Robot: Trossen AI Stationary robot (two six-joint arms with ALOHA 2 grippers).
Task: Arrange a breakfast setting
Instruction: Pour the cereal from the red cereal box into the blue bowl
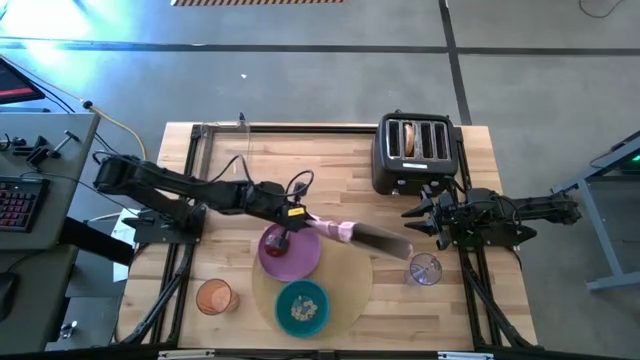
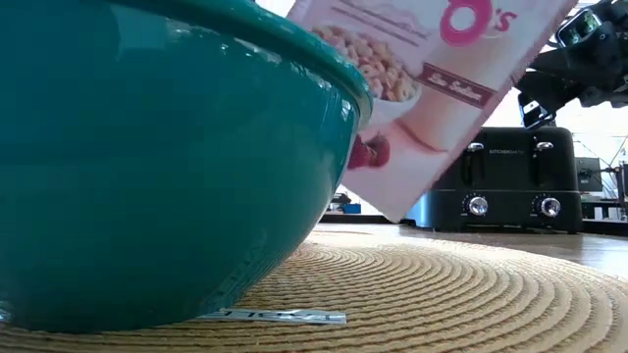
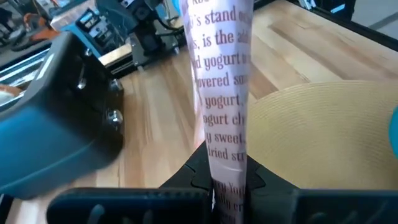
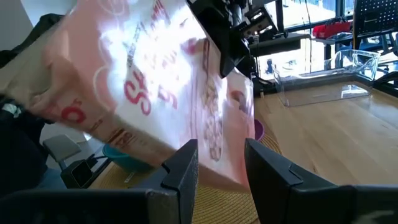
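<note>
While the left gripper (image 1: pixel 318 224) clamps the pink end of the cereal box (image 1: pixel 375 240), the box hangs tilted over the round tan mat (image 1: pixel 345 285), its far end reaching toward the clear glass (image 1: pixel 425 270). Left wrist view: box edge (image 3: pixel 221 99) pinched between the 2 dark fingers (image 3: pixel 261 186), printed text facing the camera, mat (image 3: pixel 323 137) just beyond. Low view: box (image 2: pixel 432 88) angled above the mat (image 2: pixel 442 294), behind the teal bowl (image 2: pixel 167 157).

Right gripper (image 1: pixel 418 213) hovers over the wooden surface (image 1: pixel 300 160), between the black toaster (image 1: pixel 415 152) and the glass, fingers spread, gripping nothing. Right wrist view: 2 fingers (image 4: pixel 186 168) apart with the box (image 4: pixel 155 93) ahead of them; not touching as far as I can tell.

Setting on the mat: purple plate (image 1: pixel 300 260) on the mat's rear left, red fruit (image 1: pixel 277 240) on the plate under the left arm. Teal bowl (image 1: pixel 302 307) on the mat's front, cereal (image 1: pixel 303 309) inside. Orange cup (image 1: pixel 214 296) on the surface just left of the mat. Glass stands off the mat's right edge. Printed label strip lies flat on the mat beside the bowl's base in the low view. Toaster at the rear right; 1 slot holds something tan, cannot tell what. Clear plastic bin (image 4: pixel 323 81) at the rear left.
</note>
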